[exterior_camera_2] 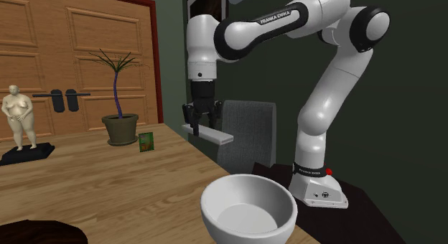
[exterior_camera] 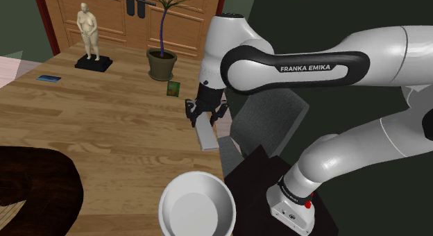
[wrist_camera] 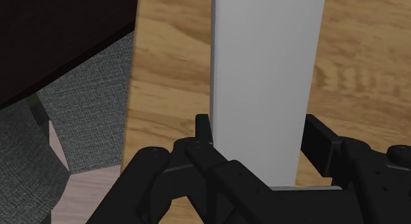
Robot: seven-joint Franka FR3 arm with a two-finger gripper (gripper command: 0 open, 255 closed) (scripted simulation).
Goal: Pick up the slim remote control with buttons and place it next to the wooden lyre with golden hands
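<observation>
Over wooden table [exterior_camera: 104,123], gripper [exterior_camera: 206,120] clasping pale remote [exterior_camera: 207,137], wooden doors [exterior_camera: 118,40] behind

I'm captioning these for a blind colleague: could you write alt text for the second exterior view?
The black pincer of a white robot arm clasps a plain pale remote at the edge of the wooden table, beside a grey chair. A white bowl sits in front; a potted plant, a green box and a figurine stand farther back.
</observation>
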